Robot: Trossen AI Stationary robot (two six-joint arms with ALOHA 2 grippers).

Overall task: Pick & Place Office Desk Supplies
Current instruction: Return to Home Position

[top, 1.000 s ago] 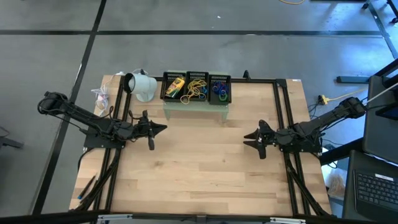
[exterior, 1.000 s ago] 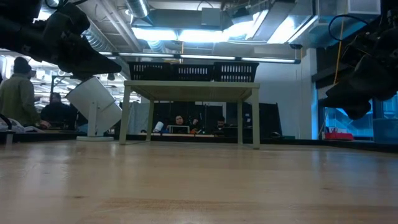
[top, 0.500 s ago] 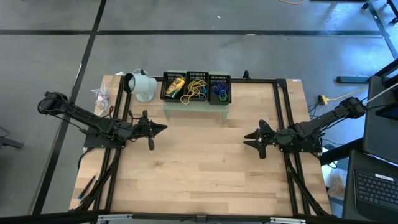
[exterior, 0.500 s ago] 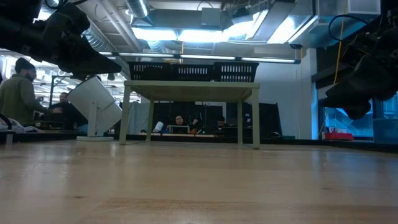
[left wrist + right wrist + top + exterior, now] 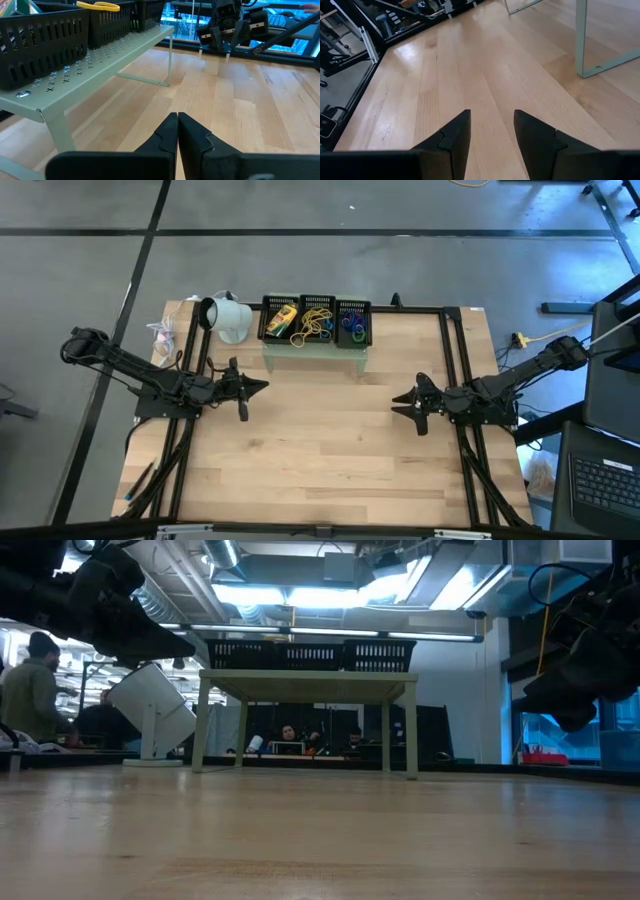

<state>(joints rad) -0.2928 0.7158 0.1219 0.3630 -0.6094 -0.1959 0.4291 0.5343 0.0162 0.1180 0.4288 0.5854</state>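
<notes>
showing yellow, tan, blue supplies [image 5: 314,321] in 3 blk trays [image 5: 316,299]

This is a robotics lab set in an industrial hall. A pale wooden table [image 5: 320,450] edged by a black metal frame [image 5: 420,308] stands on a bare grey concrete floor [image 5: 400,270], with a dark left arm [image 5: 140,375] and right arm [image 5: 510,385] mounted at its sides. Overhead run exposed ducts [image 5: 222,554] and bright strip lights [image 5: 300,595]. Beyond the table, seated people [image 5: 288,735] work at desks, a person in a dark hat [image 5: 30,690] is off to one side, and a keyboard [image 5: 605,480] lies nearby.
</notes>
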